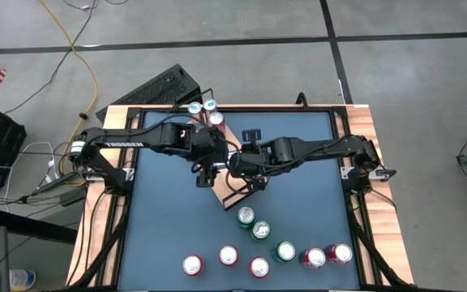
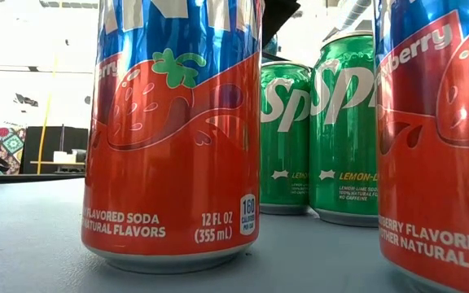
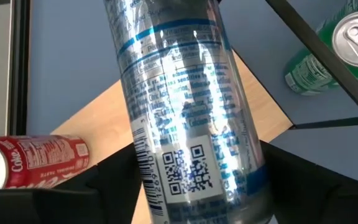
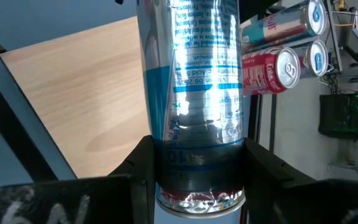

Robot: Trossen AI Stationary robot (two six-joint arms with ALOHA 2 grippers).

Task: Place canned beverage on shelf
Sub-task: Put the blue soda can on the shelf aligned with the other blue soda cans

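Handover in progress over the flat light-wood shelf (image 1: 221,182) at surface centre. Slim silver-and-blue can (image 4: 194,93) sits clamped in right hand (image 4: 197,180); left hand (image 3: 197,186) brackets it, grip uncertain. Judgement: next, one hand releases, can set upright toward 12 o'clock beside shelved cans (image 1: 205,109).

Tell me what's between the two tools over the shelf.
A slim silver-and-blue can, with the right tool clamped around its lower end and the left tool flanking it above the light-wood shelf; both wrist views show it.

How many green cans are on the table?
3: two green cans close together past the end of the shelf, the third beside a red can. The arms may hide more.
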